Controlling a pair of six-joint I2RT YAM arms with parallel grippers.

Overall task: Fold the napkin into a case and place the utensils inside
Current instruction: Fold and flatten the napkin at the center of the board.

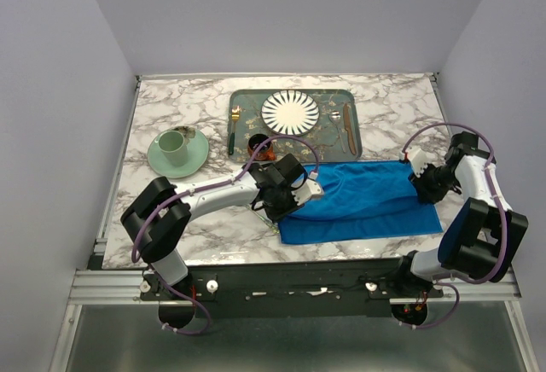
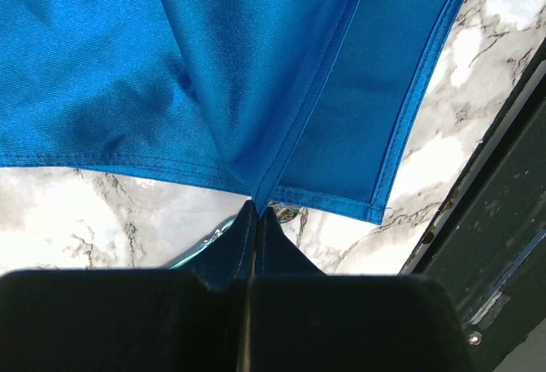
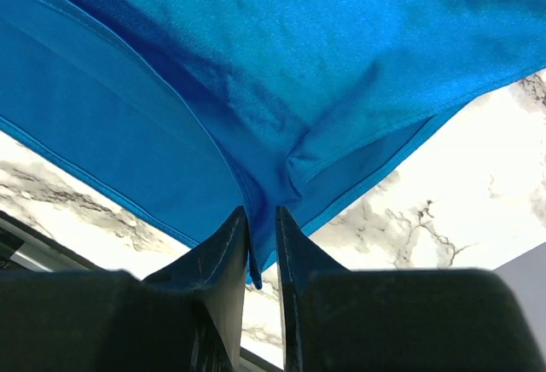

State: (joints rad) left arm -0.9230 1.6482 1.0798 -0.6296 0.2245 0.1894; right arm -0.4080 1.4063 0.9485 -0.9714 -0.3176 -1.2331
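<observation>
The bright blue napkin [image 1: 367,197] lies rumpled and partly doubled over on the marble near the front edge. My left gripper [image 1: 287,212] is at its left end. In the left wrist view that gripper [image 2: 258,208] is shut on a hemmed corner of the napkin [image 2: 213,65], lifted off the lower layer. My right gripper [image 1: 424,186] is at the napkin's right end. In the right wrist view it [image 3: 263,214] is closing on a fold of the napkin [image 3: 256,65]. A slim shiny utensil [image 2: 205,240] peeks out beneath the left fingers; I cannot tell which one it is.
A grey-green tray [image 1: 247,103] at the back holds a striped white plate [image 1: 290,112], a gold fork with a green handle [image 1: 232,129] and brown-handled cutlery [image 1: 347,124]. A green cup on a saucer [image 1: 177,150] stands at the left. The dark front rail [image 2: 503,218] runs close by.
</observation>
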